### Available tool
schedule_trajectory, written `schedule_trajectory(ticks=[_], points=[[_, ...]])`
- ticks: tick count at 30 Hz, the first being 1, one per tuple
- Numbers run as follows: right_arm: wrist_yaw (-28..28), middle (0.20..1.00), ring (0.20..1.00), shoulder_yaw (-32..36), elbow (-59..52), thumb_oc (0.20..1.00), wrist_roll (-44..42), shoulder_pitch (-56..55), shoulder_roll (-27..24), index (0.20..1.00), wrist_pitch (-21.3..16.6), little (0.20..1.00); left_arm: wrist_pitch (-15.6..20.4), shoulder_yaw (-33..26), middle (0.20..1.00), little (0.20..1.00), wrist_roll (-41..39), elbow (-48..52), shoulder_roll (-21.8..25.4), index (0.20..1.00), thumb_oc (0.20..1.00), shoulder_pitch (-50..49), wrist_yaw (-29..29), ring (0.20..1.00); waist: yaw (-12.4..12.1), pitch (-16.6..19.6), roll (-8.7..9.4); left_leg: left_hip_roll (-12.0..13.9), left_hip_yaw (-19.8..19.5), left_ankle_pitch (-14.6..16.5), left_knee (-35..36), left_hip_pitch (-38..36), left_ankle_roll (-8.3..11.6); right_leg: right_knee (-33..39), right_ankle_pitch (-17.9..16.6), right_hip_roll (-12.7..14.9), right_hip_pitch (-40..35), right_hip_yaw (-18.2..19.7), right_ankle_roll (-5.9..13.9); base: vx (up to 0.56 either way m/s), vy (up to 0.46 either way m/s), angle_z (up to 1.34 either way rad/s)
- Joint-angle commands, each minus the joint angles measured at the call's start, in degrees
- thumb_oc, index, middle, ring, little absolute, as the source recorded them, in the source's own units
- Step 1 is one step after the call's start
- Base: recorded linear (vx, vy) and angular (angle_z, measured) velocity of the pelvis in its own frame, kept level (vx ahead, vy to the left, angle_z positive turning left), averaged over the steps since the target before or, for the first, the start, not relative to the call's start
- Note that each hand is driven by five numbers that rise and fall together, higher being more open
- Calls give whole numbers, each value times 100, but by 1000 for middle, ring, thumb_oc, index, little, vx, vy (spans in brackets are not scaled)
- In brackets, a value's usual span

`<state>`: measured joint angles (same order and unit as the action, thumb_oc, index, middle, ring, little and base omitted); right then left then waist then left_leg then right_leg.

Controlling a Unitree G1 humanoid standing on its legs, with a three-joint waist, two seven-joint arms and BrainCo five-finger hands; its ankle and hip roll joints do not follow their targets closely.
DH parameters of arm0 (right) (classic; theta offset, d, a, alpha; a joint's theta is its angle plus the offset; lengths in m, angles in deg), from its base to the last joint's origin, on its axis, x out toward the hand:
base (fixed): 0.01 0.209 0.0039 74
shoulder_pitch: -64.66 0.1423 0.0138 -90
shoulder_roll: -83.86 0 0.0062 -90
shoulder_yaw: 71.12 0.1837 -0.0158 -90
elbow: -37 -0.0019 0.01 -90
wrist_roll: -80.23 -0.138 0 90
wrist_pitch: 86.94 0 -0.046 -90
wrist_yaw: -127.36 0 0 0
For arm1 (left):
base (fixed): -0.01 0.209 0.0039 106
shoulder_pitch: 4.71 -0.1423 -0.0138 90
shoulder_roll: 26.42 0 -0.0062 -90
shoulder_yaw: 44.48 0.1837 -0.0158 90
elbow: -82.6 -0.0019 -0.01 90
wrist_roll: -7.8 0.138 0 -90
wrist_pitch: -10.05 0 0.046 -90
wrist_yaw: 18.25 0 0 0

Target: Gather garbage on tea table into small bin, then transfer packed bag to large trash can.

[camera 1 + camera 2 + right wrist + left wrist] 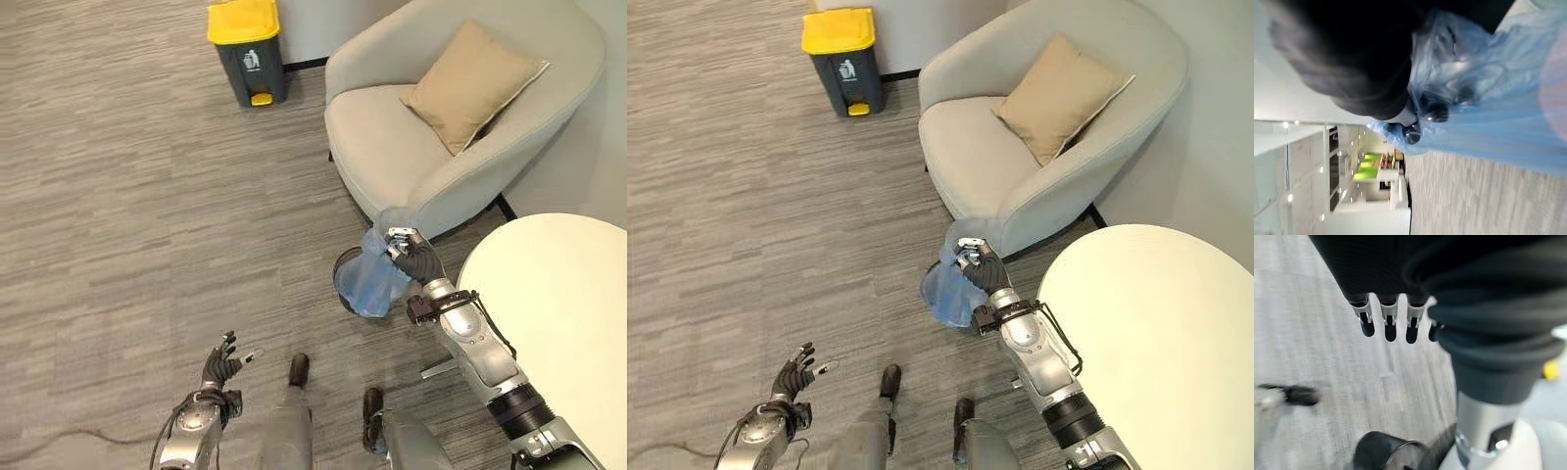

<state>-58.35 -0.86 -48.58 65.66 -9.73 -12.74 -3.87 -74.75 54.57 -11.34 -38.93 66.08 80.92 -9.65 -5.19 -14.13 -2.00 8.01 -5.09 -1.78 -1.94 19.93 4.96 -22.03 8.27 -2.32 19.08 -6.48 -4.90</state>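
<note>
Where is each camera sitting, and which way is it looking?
Left eye view: on the head, looking down at the floor, armchair, yellow-lidded trash can; both arms show.
Right eye view: beside it, same scene, with the round table.
Left wrist view: on the left wrist, along the left hand to the floor.
Right wrist view: on the right wrist; right hand grips the blue bag.
Shared: both eyes show that bag.

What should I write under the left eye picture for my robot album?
Right hand lifts the blue bag from the small bin; yellow-lidded trash can waits.
</note>
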Motion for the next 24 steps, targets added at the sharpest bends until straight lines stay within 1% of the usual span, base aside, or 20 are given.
schedule_trajectory(ticks=[1,2,3,4,5,7,8,9,10,11,13,16,17,19,20,22,24], points=[[-39,200,200,33,-488,200,-7,444,46,200,-288,200,198,-83,1000,1000,15,275,176,1000,1000,302,-81,1000,134,-36,327,-715,871,-273,-492,-113,-21,1836,-330,375,-1134,-41,842,-121,-26,76],[-39,200,200,31,-486,200,-8,446,46,200,-289,200,197,-85,1000,1000,16,277,175,1000,1000,299,-81,1000,136,-39,324,-713,870,-261,-505,-112,-21,1840,-329,374,-1142,-43,843,-166,-83,68],[41,200,200,-106,-446,200,-36,571,1,200,-231,200,218,-37,1000,1000,62,555,188,1000,1000,258,-191,1000,233,-14,383,-629,1114,185,-801,-410,-108,1975,-508,540,-1097,-223,860,-173,-100,83],[148,200,200,-216,-416,200,-61,667,-41,200,-195,200,236,4,1000,1000,23,687,169,1000,1000,285,-245,1000,292,1,404,-547,1146,405,-891,-646,-111,1996,-556,598,-1059,-331,856,-191,-117,83],[229,200,200,-301,-408,200,-87,727,-84,200,-140,200,249,55,1000,1000,59,843,193,1000,1000,351,-284,1000,356,56,403,-472,1168,499,-835,-871,-81,2077,-590,616,-1071,-436,853,-82,-53,76],[281,200,200,-327,-403,200,-115,739,-96,200,-121,200,258,75,1000,1000,74,930,202,1000,1000,371,-304,1000,391,101,393,-443,1184,499,-741,-981,-51,2121,-604,610,-1089,-486,866,-20,3,54],[329,200,200,-337,-406,200,-160,748,-176,200,-114,200,295,255,1000,1000,187,1227,278,1000,1000,514,-401,1000,446,170,356,-338,1356,358,-304,-1157,31,2183,-656,608,-1132,-674,874,-26,40,45],[367,200,200,-365,-421,200,-171,756,-191,200,-106,200,300,308,1000,1000,293,1361,320,1000,1000,554,-441,1000,458,205,355,-326,1371,340,-182,-1222,41,2190,-675,600,-1136,-699,883,-27,41,52],[368,200,200,-365,-421,200,-172,755,-191,200,-106,200,296,307,1000,1000,294,1366,320,1000,1000,550,-440,1000,458,201,355,-328,1372,329,-159,-1239,41,2193,-676,600,-1145,-700,884,13,44,45],[447,200,200,-403,-474,200,-245,758,-195,200,-133,200,349,448,1000,1000,500,1627,396,1000,1000,648,-521,1000,479,275,378,-339,1342,309,19,-1365,48,2220,-704,585,-1181,-692,904,24,36,38],[537,200,200,-438,-538,200,-286,745,-185,200,-145,200,376,559,1000,1000,726,1879,491,1000,1000,724,-609,1000,505,358,407,-344,1370,293,159,-1488,50,2244,-723,573,-1220,-687,923,39,52,3],[634,200,200,-516,-616,200,-297,776,-151,200,-172,200,436,786,1000,1000,1215,2247,655,1000,1000,913,-656,1000,523,454,471,-359,1418,333,237,-1690,37,2264,-736,564,-1349,-624,949,46,48,-10],[675,200,200,-614,-623,200,-326,842,-81,200,-189,200,468,937,1000,1000,1363,2346,647,1000,1000,1052,-633,1000,549,533,529,-367,1452,392,253,-1828,21,2292,-743,562,-1463,-580,969,93,54,-20],[694,200,200,-752,-632,200,-399,1004,85,200,-194,200,477,1180,1000,1000,1726,2391,657,1000,1000,1398,-479,1000,585,676,595,-397,1526,479,330,-2051,-10,2368,-764,556,-1637,-499,1016,96,62,-27],[694,200,200,-752,-632,200,-399,1004,85,200,-194,200,477,1180,1000,1000,1726,2390,656,1000,1000,1398,-479,1000,584,674,595,-397,1527,478,331,-2054,-10,2369,-765,556,-1640,-498,1016,78,56,-24],[695,200,200,-882,-628,200,-458,1179,225,200,-190,200,409,1340,1000,1000,1909,2236,591,1000,1000,1647,-393,1000,619,801,626,-409,1567,508,403,-2183,-28,2403,-768,556,-1730,-467,1039,62,45,-9],[690,200,200,-911,-634,200,-497,1234,259,200,-187,200,393,1388,1000,1000,1930,2148,560,1000,1000,1723,-376,1000,620,816,630,-413,1578,509,422,-2217,-33,2417,-770,554,-1765,-458,1040,24,32,-6]])
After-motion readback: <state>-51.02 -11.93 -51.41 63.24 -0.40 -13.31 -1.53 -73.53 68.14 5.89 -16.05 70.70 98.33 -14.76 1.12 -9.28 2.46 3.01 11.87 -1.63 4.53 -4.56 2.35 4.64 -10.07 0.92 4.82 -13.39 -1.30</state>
